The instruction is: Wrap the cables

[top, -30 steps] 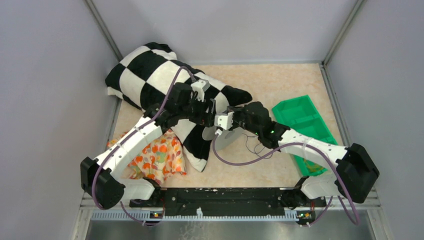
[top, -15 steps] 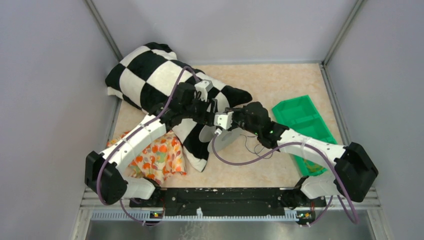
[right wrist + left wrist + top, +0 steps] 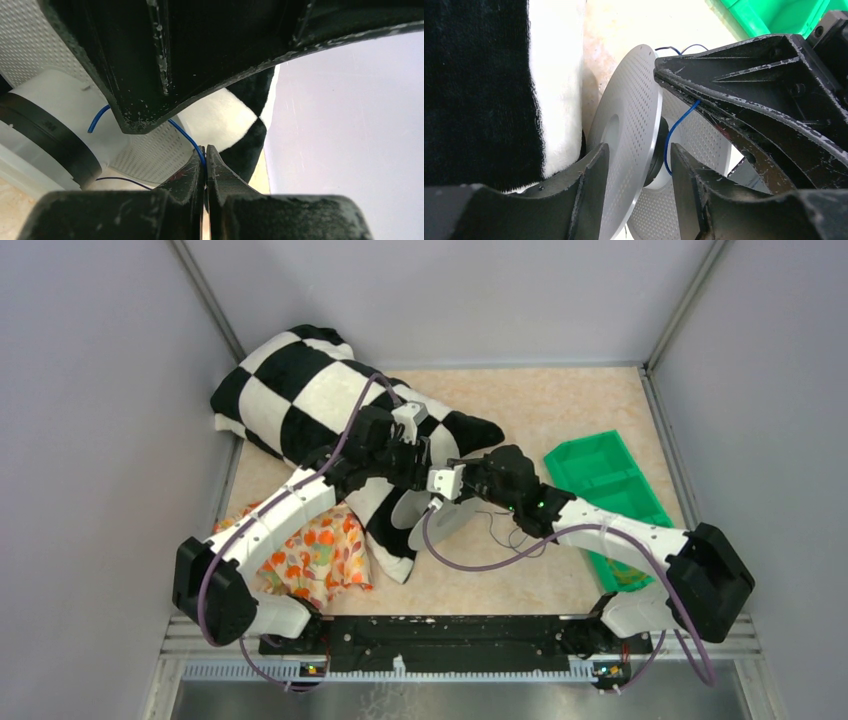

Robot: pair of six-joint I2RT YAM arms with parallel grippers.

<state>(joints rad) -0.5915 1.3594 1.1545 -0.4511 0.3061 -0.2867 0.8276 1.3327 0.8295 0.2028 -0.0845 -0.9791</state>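
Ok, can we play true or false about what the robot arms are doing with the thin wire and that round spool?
1. The right gripper is pinching the thin blue cable. True.
2. The spool lies inside the green bin. False: it is outside the bin, right beside the pillow.
3. The pillow has black and white squares. True.
4. The left gripper is holding the cloth with oranges on it. False: its fingers sit on either side of one spool disc, and the cloth lies on the table under the left arm.
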